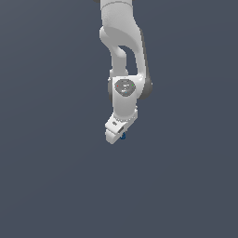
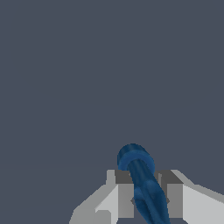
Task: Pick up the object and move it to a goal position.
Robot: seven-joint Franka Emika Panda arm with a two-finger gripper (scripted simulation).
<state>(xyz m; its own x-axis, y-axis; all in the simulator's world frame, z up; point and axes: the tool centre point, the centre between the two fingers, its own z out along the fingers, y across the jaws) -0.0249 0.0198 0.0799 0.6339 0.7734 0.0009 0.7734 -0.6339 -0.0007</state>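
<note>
Gripping a smooth, rounded dark-blue object [image 2: 142,181] between flat grey fingers [image 2: 125,199]: the white claw [image 2: 146,197].

One arm [image 1: 124,56], white, with one gripper [image 2: 144,199] at its end; that gripper has two fingers [image 2: 126,197]. One object [image 2: 141,177], dark blue and rod-like with a rounded end, sits between them. One plain grey backdrop, nothing else countable
</note>
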